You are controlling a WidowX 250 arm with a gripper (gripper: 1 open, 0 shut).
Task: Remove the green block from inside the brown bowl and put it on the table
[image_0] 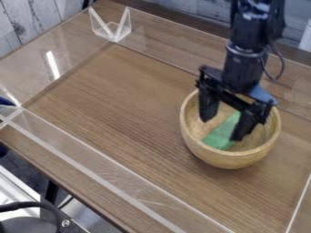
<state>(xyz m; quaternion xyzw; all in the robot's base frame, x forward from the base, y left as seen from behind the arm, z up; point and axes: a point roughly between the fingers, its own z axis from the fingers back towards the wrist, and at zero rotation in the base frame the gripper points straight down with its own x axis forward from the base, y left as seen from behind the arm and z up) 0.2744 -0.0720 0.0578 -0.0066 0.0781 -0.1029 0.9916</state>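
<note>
The brown bowl (201,150) sits on the table (109,100) at the right. Inside it lies the green block (224,135), partly hidden behind my gripper (231,122). My gripper points down into the bowl, open, one finger on each side of the block's upper part. I cannot tell whether the fingers (209,102) touch the block.
Low clear acrylic walls (73,150) edge the tabletop. A clear acrylic bracket (112,25) stands at the back left corner. Bare wood lies to the left of the bowl.
</note>
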